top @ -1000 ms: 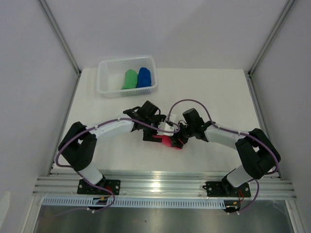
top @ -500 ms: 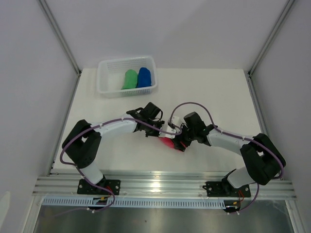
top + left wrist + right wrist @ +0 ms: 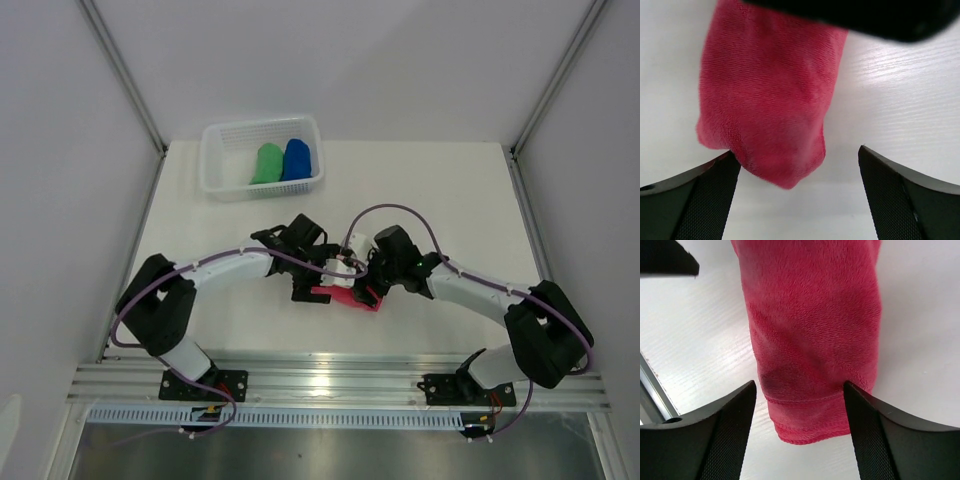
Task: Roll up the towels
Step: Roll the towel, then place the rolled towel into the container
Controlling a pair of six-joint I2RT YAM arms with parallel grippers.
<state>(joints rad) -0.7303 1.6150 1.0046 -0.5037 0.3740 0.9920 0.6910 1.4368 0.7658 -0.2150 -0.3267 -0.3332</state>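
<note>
The pink-red towel [image 3: 345,297] lies rolled on the white table between both grippers. In the left wrist view its fuzzy end [image 3: 765,95] sits between the wide-open fingers of my left gripper [image 3: 797,150], against the left finger and well apart from the right one. My right gripper [image 3: 799,385] straddles the other, hemmed end of the pink-red towel [image 3: 810,340], open, with a finger close on each side. From above, the left gripper [image 3: 315,285] and right gripper [image 3: 365,290] face each other across it. The green towel [image 3: 267,163] and blue towel [image 3: 297,158] lie rolled in the basket.
The white mesh basket [image 3: 212,160] stands at the back left of the table. The right gripper's black body [image 3: 865,15] crosses the top of the left wrist view. A metal rail [image 3: 330,380] runs along the near edge.
The left gripper has shifted a little at the fuzzy end of the pink-red towel and stands wide open. More of the towel now shows between the grippers. The right jaws have widened slightly.
</note>
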